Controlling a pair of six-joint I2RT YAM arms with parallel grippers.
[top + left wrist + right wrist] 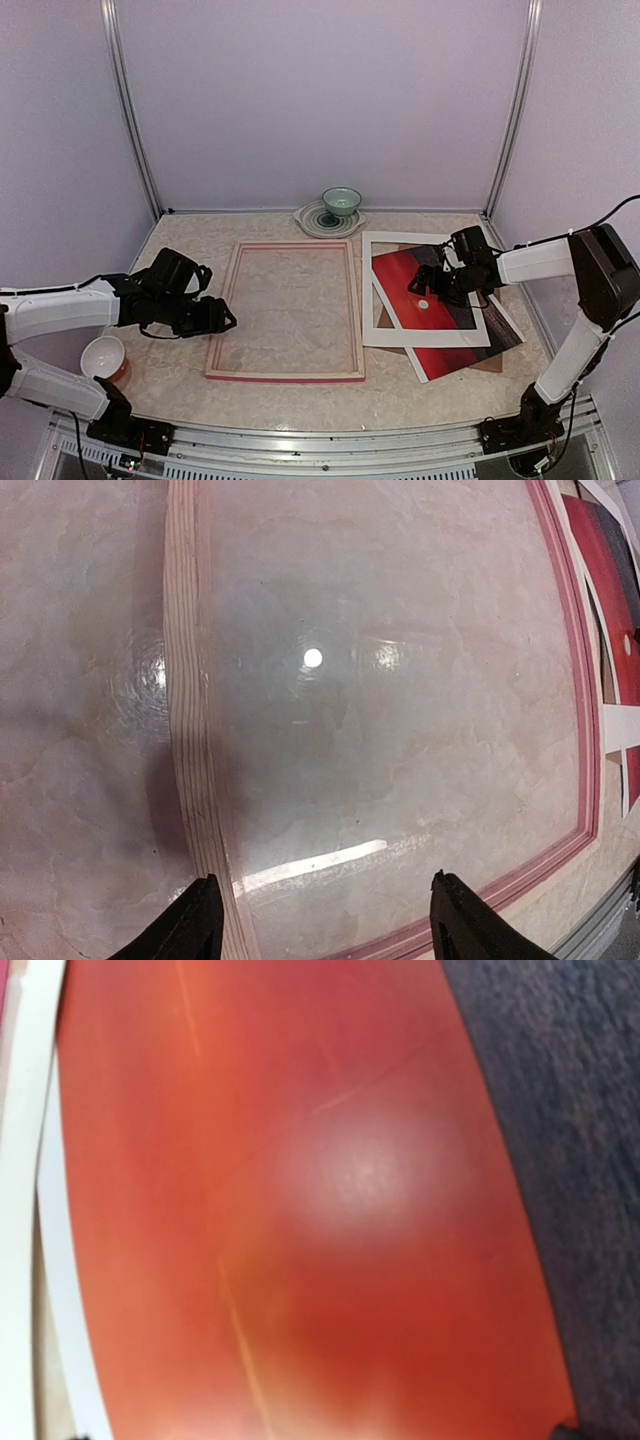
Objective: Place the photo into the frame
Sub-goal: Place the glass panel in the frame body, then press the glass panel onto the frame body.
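The frame (285,375) lies flat mid-table, pale wood side up with a pink-red edge. Its wooden left rail (185,730) and pink right rail (580,730) enclose a glossy pane. My left gripper (224,318) hovers at that left rail, open and empty (325,930), one finger on each side of the rail. To the right lies the photo (398,268), red with a white sun dot, under a white mat (430,338). My right gripper (432,285) is low over the photo (300,1260), open, with its fingers almost out of the wrist view.
A green bowl on a plate (340,205) stands at the back centre. A white cup (103,357) sits near the left arm. A brown backing board (492,364) peeks out under the photo. Walls close in the table on three sides.
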